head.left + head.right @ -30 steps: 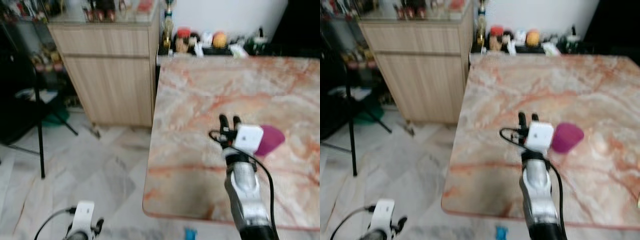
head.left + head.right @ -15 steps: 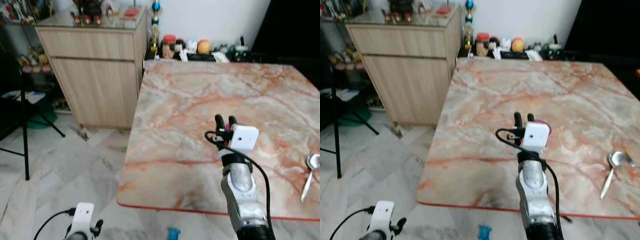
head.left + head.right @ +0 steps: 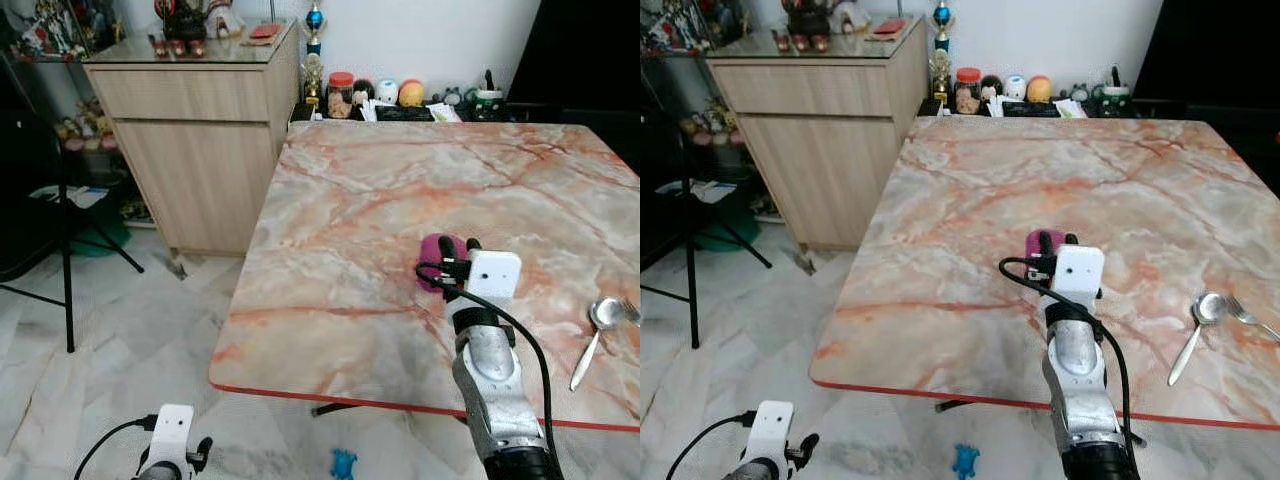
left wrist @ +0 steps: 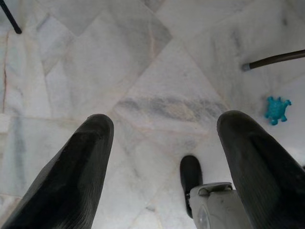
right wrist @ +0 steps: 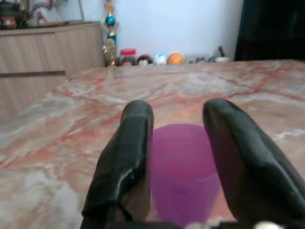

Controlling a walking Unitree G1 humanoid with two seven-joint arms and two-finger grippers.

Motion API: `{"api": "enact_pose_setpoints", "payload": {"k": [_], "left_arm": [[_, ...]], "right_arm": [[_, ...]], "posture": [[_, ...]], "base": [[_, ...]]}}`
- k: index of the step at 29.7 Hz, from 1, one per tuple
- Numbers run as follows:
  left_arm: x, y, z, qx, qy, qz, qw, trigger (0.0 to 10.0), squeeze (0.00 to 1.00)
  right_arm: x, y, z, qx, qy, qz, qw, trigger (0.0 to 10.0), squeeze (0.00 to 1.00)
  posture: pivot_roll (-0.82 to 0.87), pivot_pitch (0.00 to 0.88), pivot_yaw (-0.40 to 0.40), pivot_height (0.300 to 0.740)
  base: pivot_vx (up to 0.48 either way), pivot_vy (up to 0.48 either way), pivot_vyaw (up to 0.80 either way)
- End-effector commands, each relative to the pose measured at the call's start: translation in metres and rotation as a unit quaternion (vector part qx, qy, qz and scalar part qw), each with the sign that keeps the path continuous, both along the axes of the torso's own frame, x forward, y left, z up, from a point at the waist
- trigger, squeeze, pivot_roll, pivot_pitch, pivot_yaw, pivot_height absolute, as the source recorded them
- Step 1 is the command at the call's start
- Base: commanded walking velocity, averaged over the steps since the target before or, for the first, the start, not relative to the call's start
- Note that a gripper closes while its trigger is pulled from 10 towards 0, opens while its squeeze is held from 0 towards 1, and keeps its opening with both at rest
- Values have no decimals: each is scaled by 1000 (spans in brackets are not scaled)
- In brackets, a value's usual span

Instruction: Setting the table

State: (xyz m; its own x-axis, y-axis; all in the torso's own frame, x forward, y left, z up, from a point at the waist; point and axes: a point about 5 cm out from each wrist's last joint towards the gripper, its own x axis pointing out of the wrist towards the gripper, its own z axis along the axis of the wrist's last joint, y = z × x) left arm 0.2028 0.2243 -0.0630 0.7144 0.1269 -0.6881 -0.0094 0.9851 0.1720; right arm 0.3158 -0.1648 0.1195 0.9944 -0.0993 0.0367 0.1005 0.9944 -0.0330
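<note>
The marble counter [image 3: 380,200] spreads out ahead of and beneath the right gripper [image 3: 452,262], its pink-veined top reaching from the near red edge to the far wall. Past the counter's far left corner, well away from the jaws, stands a wooden cabinet [image 3: 200,150] with small ornaments on top, and a row of jars and trinkets [image 3: 400,95] lines the counter's far edge, straight ahead of the jaws but far off. The white tiled floor [image 3: 120,340] lies below, where the left gripper [image 4: 162,157] hangs idle with its jaws released and wide apart, a small blue toy [image 4: 277,109] lying on the tiles off to one side of them. The right gripper's jaws are parted at a purple cup [image 5: 183,167], which stands upright on the counter by the two black fingers [image 5: 126,162]; whether they press its sides cannot be told. A spoon [image 3: 1192,330] lies on the counter well to the right of those jaws.
</note>
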Motion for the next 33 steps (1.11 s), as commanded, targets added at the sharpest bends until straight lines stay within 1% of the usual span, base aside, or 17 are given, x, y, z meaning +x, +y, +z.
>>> {"api": "enact_pose_setpoints", "payload": {"k": [1,3,7,8,10,12,13,14,16,22,23,24,25,28,31,32,33], "left_arm": [[-3,2,-2,1,8,0,1000,10000,0],[-3,1,-2,1,8,0,1000,10000,0],[-4,1,-2,-1,8,0,1000,10000,0],[-4,1,-2,-1,8,0,1000,10000,0],[-4,0,-2,-2,9,-1,1000,10000,0],[-4,0,-3,-2,9,-1,1000,10000,0],[-4,0,-3,-2,9,-1,1000,10000,0],[-4,0,-3,-2,10,0,1000,10000,0],[-5,0,-3,-3,10,0,1000,10000,0],[-5,-1,-3,-5,12,0,1000,10000,0],[-5,-1,-3,-5,13,-1,1000,10000,0],[-5,-1,-4,-5,13,-1,1000,10000,0],[-5,-1,-4,-5,13,-1,1000,10000,0],[-5,-2,-4,-7,14,-1,1000,10000,0],[-5,-3,-4,-7,14,-2,1000,10000,0],[-6,-3,-4,-7,14,-2,1000,10000,0],[-6,-3,-4,-7,14,-2,1000,10000,0]], "right_arm": [[4,2,-2,1,48,5,999,10000,1000],[6,6,1,13,56,14,998,10000,1000],[12,15,15,3,48,45,998,10000,1000],[12,15,15,3,48,45,998,10000,1000],[17,17,29,-3,49,49,998,10000,1000],[18,18,32,-4,54,51,997,10000,1000],[19,18,35,-9,54,51,997,10000,278],[20,18,38,-12,53,55,997,10000,0],[22,18,45,-25,55,63,996,10000,0],[22,15,49,-62,79,70,992,10000,0],[22,14,49,-69,86,72,991,10000,431],[21,14,49,-76,94,74,990,10000,431],[20,11,46,-89,107,71,988,10000,1000],[19,8,41,-91,126,63,986,10000,1000],[18,8,38,-89,134,65,985,10000,984],[18,8,36,-92,140,69,983,10000,357],[18,8,36,-92,140,69,983,10000,357]], "posture": [[74,0,15,740],[71,0,16,740],[70,0,17,740],[70,0,17,740],[69,0,17,740],[68,0,17,740],[70,0,17,740],[70,0,17,740],[69,0,18,740],[66,0,19,740],[64,0,21,740],[63,0,21,740],[64,0,20,740],[64,0,20,740],[65,0,19,740],[65,0,19,740],[65,0,19,740]], "base": [[0,0,0],[0,0,0],[0,0,0],[0,0,0],[0,0,0],[0,0,0],[0,0,0],[0,0,0],[0,0,0],[0,0,0],[0,0,0],[0,0,0],[0,0,0],[0,0,0],[0,0,0],[0,0,0],[0,0,0]]}}
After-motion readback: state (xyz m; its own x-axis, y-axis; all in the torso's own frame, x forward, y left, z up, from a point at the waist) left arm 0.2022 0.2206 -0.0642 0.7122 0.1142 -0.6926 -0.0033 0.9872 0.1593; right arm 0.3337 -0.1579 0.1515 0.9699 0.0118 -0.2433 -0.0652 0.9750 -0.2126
